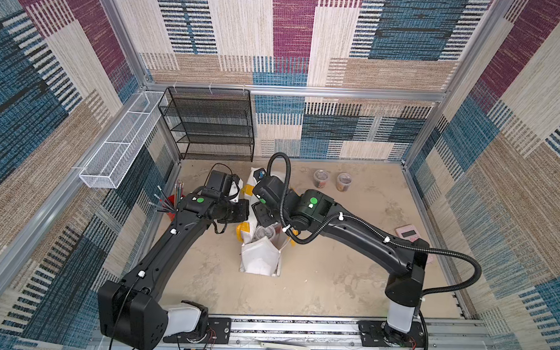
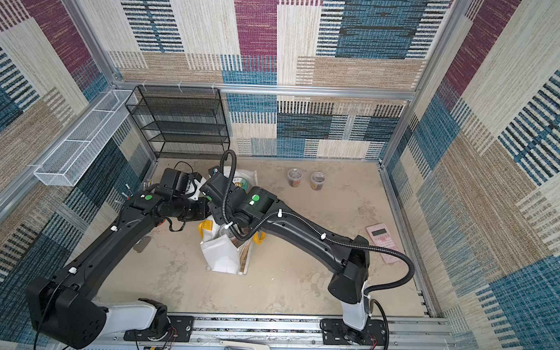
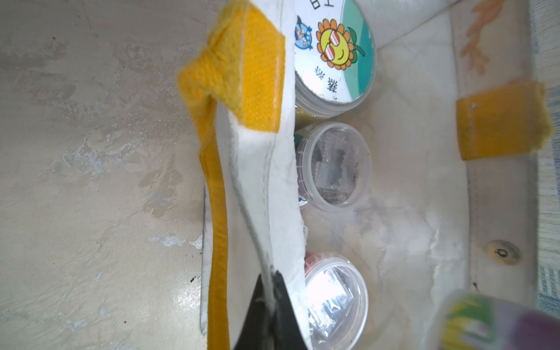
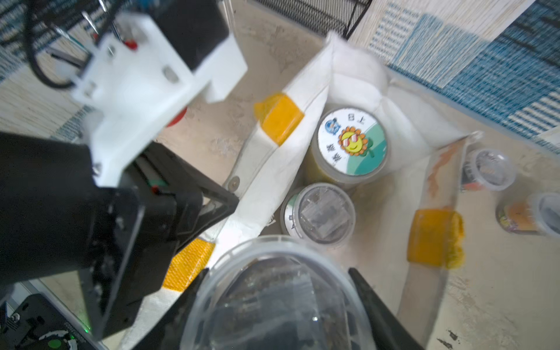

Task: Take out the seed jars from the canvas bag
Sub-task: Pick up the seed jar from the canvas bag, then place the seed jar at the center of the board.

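canvas bag (image 1: 261,262): white tote with yellow patches, standing open at the centre of the tabletop (image 1: 332,284) in both top views (image 2: 221,260); both arms bend over its mouth.
left claw (image 3: 270,281): lower centre of the left wrist view; black fingers together, pinching the white rim of the canvas bag.
right claw (image 4: 277,272): lower centre of the right wrist view; one black finger on each side of the gripped tub (image 4: 272,309), pressed against its lid rim, clamped on it.
gripped tub: clear-lidded, largest thing in the right wrist view, over the bag's mouth; seen blurred, with a colourful label, at the lower right of the left wrist view (image 3: 485,321).
picture-lid jar (image 4: 351,142): upright inside the bag, sunflower cartoon on a white-green lid; upper centre of both wrist views (image 3: 333,51).
small tub in the bag (image 4: 318,215): clear lid, just beside the picture-lid jar; centre of both wrist views (image 3: 336,166).
second tub in the bag (image 3: 333,300): lower centre of the left wrist view, beside the left claw with the bag's wall between them.
left outside tub (image 1: 320,179) and right outside tub (image 1: 344,182): upright on the tabletop, side by side, to the upper right of the bag and apart from it.
pink calculator (image 1: 407,233): flat on the tabletop, right of centre.
black mesh shelf (image 1: 209,126): against the back wall, to the upper left of the bag.
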Available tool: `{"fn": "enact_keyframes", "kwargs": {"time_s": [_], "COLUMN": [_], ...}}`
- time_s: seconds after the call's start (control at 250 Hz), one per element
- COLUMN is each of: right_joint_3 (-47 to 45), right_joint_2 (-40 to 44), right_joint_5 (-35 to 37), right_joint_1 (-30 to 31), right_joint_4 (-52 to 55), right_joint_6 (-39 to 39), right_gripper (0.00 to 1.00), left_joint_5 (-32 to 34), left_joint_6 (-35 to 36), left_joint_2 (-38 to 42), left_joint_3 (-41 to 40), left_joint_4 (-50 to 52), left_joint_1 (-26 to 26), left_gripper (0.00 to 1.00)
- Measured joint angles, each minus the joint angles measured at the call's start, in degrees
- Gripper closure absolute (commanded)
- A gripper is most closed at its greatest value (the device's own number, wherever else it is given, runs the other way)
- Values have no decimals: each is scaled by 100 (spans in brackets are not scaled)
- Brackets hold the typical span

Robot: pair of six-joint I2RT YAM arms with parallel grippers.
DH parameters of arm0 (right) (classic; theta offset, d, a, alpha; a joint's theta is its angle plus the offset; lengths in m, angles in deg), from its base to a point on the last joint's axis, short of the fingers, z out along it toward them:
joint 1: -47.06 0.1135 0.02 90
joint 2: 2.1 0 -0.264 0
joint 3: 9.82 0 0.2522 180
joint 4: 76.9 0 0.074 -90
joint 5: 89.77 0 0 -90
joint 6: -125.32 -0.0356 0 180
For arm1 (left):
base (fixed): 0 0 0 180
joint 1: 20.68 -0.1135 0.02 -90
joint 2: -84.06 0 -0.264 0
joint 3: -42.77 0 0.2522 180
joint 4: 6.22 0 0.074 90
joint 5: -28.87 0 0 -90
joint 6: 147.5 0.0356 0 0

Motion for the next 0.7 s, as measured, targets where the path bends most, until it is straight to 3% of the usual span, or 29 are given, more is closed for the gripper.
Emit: {"fn": "enact_keyframes", "kwargs": {"time_s": [0.204, 0.332, 0.7], "right_joint_3": [63, -345, -3486], "right_joint_2": [483, 1003, 2223], "right_joint_5": [136, 238, -7], "right_joint_1": [-785, -1521, -4057], "right_joint_4": [-9, -168, -1421], "right_joint_6": [302, 516, 708], "right_gripper": [59, 59, 59], "left_joint_5": [-2, -2, -4], "left_joint_6": [0, 0, 0], "left_joint_2": [9, 20, 61], "left_joint_3": [0, -4, -42], "left_joint_4": [0, -2, -37], "left_joint_1": [0, 0, 0], "left_gripper": [100, 100, 100]}}
